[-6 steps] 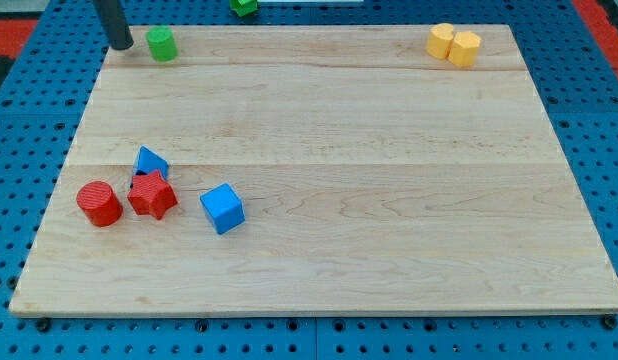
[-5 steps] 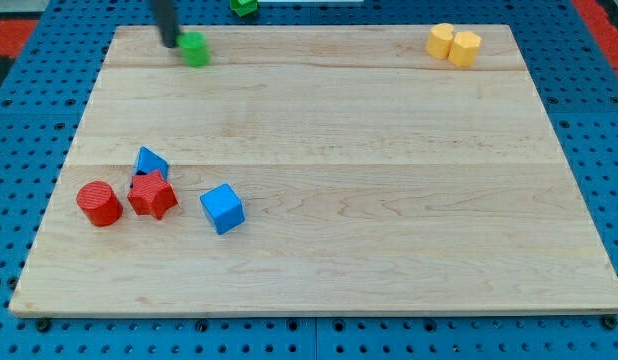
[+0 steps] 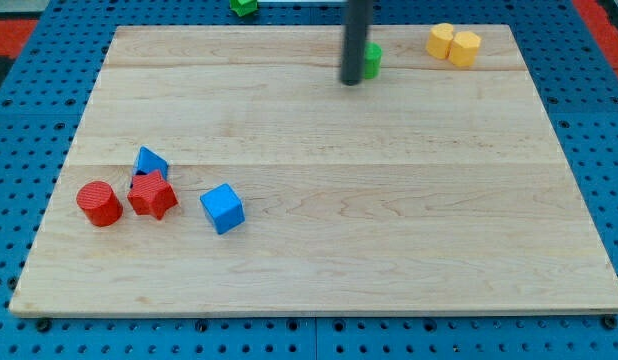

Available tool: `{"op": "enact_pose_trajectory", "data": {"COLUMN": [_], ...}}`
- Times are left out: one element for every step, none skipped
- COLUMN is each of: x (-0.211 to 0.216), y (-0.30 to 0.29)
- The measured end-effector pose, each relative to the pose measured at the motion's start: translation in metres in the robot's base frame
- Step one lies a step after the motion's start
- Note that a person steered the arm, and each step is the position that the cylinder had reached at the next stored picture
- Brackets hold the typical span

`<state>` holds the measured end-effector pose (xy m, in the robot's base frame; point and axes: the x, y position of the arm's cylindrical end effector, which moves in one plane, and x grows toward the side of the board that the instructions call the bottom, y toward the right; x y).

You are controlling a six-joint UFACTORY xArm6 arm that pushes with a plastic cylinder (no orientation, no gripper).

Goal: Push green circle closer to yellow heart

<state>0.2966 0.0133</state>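
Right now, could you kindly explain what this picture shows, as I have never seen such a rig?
You see one camera view of a wooden board on a blue pegboard. The dark rod is a robot arm's end; it holds nothing and only pushes. My tip sits just to the view's left of the green circle, which it partly hides. To the view's right lie two yellow blocks, one presumably the heart. At the view's left sit a red cylinder, red star, blue triangle and blue cube. Another green block lies beyond the top edge.
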Motion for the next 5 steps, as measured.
{"op": "enact_pose_trajectory", "data": {"x": [-0.022, -0.022, -0.011, -0.011, -0.011], "y": [0.009, 0.113, 0.116, 0.116, 0.118]}}
